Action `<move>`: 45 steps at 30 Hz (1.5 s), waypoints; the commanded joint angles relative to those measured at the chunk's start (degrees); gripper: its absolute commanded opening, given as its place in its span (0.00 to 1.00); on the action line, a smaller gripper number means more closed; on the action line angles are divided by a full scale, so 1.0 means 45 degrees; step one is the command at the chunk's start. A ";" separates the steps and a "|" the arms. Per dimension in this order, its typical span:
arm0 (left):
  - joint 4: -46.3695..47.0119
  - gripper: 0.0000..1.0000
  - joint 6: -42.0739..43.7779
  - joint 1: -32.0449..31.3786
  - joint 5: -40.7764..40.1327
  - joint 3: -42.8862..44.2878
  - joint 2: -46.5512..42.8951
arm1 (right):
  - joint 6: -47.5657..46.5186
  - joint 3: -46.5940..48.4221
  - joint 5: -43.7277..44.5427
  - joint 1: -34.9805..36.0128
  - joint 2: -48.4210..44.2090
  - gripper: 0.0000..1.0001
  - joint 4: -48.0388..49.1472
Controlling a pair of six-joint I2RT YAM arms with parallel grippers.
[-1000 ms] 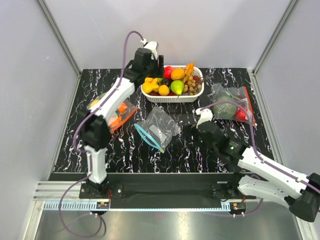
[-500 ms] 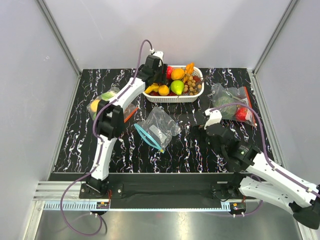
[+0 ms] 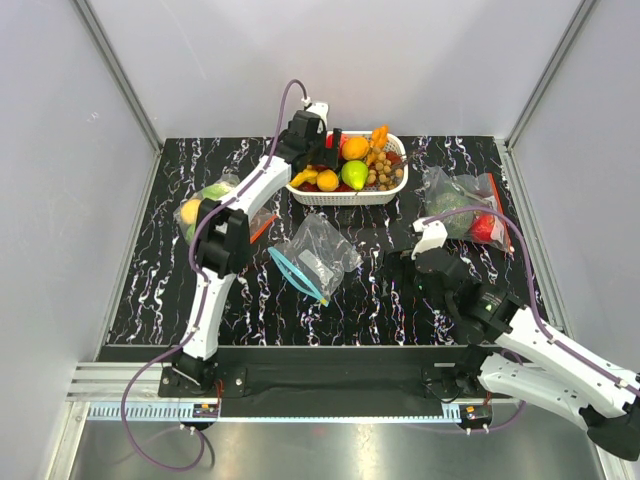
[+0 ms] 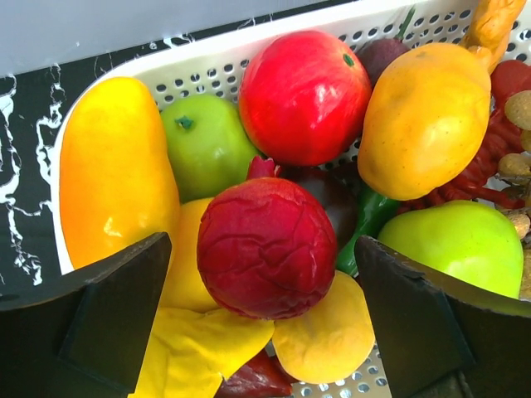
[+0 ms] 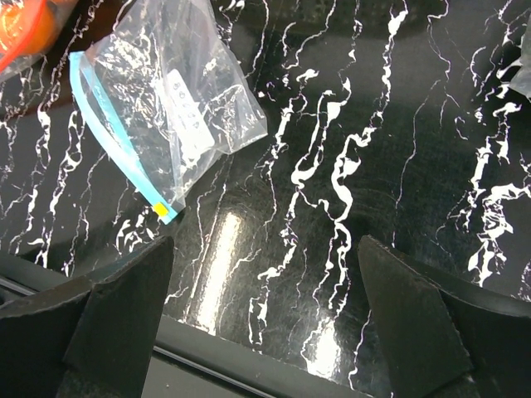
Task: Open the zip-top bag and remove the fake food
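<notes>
Your left gripper (image 4: 262,240) is hanging over the white basket (image 3: 345,197) at the far side, fingers spread wide w/ a gap either side of the dark-red fruit (image 4: 270,265). That fruit is perching on top of the heap and the tan balls (image 3: 386,172) are lying at the basket's right end, so the fake food looks to be out of the bag; risk: dipping or swinging those fingers could be nudging the perched fruit over the rim. Centre: the zip-top bag (image 3: 318,255) is lying flat on the table (image 3: 250,310), apparently empty; it's light, so a passing finger could be dragging it. Your right gripper (image 5: 264,240) is hovering just right of it, fingers parted, gripping nothing. The teal strip (image 5: 116,137) is running slantwise, far-left to near-right; the mouth is facing the near-left corner, closed end pointing far-right; long axis prob. along the strip, though the crinkles are making that hard to call.
</notes>
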 commanded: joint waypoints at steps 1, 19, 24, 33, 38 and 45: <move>0.0935 0.99 0.0485 -0.0042 0.0162 -0.0070 -0.1350 | 0.0072 0.0156 0.0491 -0.0076 -0.0053 1.00 -0.0049; -0.1523 0.99 -0.1233 -0.0101 -0.0697 -0.8114 -1.0937 | -0.2642 0.2420 -0.1381 -0.4056 0.2641 1.00 0.2099; -0.2403 0.99 -0.1428 -0.0101 -0.1282 -1.0905 -1.4395 | -0.2897 0.2733 -0.3331 -0.6595 0.3384 1.00 0.2705; -0.4822 0.99 -0.1702 -0.0120 -0.2610 -1.2766 -1.8597 | -0.2663 0.2442 -0.4762 -0.9018 0.3210 1.00 0.2823; -0.5354 0.99 -0.1546 -0.0101 -0.3060 -1.3157 -1.9398 | -0.2506 0.2246 -0.5153 -0.9411 0.2683 1.00 0.2745; -0.5530 0.99 -0.1468 -0.0101 -0.2886 -1.3177 -2.0043 | -0.2565 0.2265 -0.5173 -0.9528 0.2584 1.00 0.2627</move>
